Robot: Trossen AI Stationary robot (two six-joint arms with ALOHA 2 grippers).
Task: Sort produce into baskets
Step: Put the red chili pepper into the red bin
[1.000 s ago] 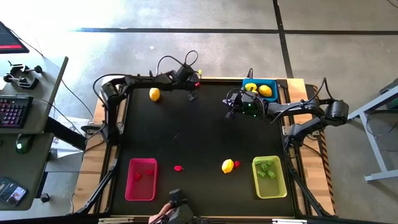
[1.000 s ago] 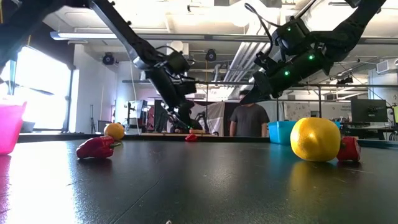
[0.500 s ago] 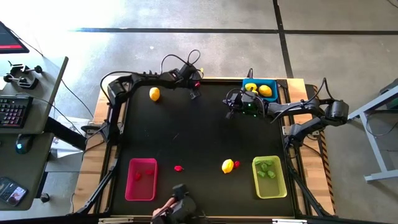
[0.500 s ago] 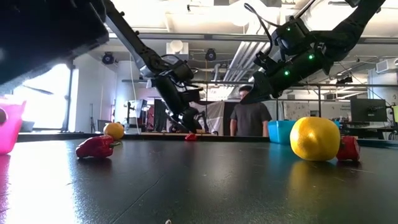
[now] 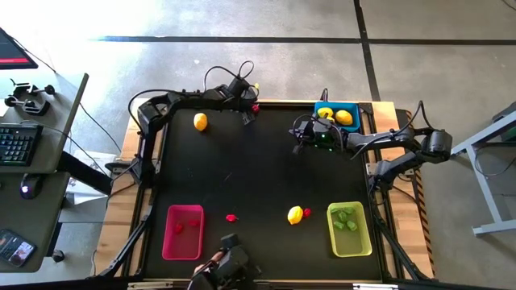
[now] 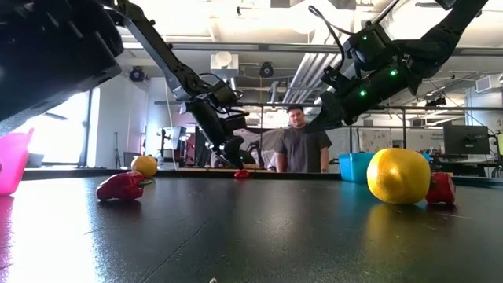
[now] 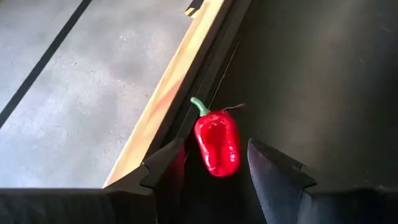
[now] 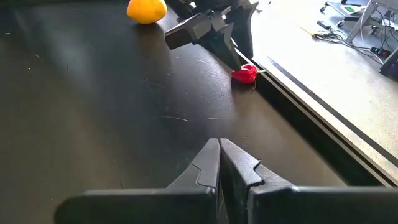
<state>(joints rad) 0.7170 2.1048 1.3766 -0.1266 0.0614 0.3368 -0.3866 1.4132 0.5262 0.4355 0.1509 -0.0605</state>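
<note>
Between parted left gripper [image 7: 211,165] fingers: unlabelled red pepper [image 7: 216,141].

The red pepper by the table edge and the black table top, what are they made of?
The red pepper looks like glossy moulded plastic: it shines and has a smooth green stem. The table top seems a black sheet, perhaps rubber or coated board; it shows fine scratches and clear glare.
</note>
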